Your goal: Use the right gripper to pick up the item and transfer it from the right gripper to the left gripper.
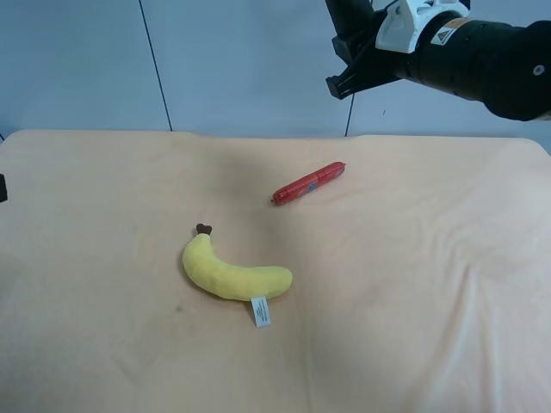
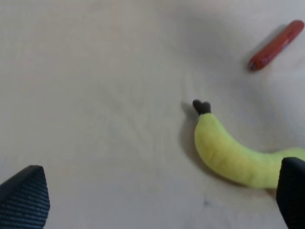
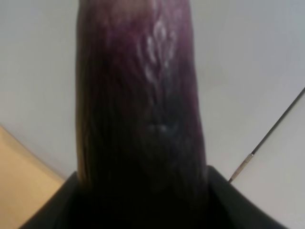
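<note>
- Eggplant (image 3: 138, 95) where?
- Clamped in right gripper (image 1: 340, 62), high above the table's (image 1: 430, 301) far edge.
- Left gripper (image 2: 157, 200)?
- Jaws wide apart, empty, off to the left of the banana (image 2: 228, 152); sausage stick (image 2: 276, 45) nearby.

Banana (image 1: 232, 274) on peach cloth (image 1: 413, 301); sausage stick (image 1: 308, 182) beyond it, apart; white-housed arm's claw (image 1: 338, 65) high at view's right.

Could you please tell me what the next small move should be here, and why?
Probably raise the left pincer toward the eggplant to meet it. The right pincer is shut on the eggplant and held high above the table, while the left pincer is open and empty, off to the left of the banana, so the handover cannot happen yet.
</note>
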Available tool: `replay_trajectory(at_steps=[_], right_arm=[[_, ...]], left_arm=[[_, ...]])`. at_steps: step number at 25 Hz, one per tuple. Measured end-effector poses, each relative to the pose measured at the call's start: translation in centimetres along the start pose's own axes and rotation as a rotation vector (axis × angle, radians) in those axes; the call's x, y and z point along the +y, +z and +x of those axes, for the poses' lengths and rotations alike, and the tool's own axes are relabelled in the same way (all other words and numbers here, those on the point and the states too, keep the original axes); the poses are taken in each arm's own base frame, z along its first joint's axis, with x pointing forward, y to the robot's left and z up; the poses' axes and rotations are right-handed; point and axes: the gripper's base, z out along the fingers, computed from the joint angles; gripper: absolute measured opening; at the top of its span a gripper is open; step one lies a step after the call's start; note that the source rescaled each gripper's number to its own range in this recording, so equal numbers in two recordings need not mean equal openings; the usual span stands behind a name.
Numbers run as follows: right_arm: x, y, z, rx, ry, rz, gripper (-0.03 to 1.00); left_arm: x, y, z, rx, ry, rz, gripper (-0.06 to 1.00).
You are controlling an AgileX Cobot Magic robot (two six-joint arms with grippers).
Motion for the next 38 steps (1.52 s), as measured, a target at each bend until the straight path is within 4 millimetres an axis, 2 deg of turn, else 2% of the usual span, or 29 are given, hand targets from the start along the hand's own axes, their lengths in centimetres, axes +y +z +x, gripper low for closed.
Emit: replay_trajectory(at_steps=[11, 19, 22, 33, 35, 38], right_arm=[[0.0, 0.0, 0.0, 0.0, 0.0, 0.0, 0.01], [0.0, 0.0, 0.0, -0.002, 0.0, 0.001, 0.01], [-0.1, 0.0, -0.1, -0.007, 0.052, 0.015, 0.01], [0.7, -0.1, 1.2, 0.141, 0.279, -0.061, 0.01], [0.8, -0.1, 1.3, 0.155, 0.306, -0.069, 0.01], [1.0, -0.1, 1.5, 0.176, 0.349, -0.079, 0.01]], left_arm=[[0.3, 2.2, -0.9, 0.014, -0.022, 0.01, 0.99], [0.0, 5.2, -1.8, 0.021, -0.033, 0.11, 0.98], [-0.2, 6.2, -2.3, 0.013, -0.043, 0.154, 0.98], [-1.4, 9.8, -7.5, -0.018, -0.007, 0.306, 0.98], [-2.2, 10.7, -8.1, -0.016, 0.015, 0.344, 0.98], [-4.4, 12.1, -8.7, -0.015, 0.059, 0.414, 0.98]])
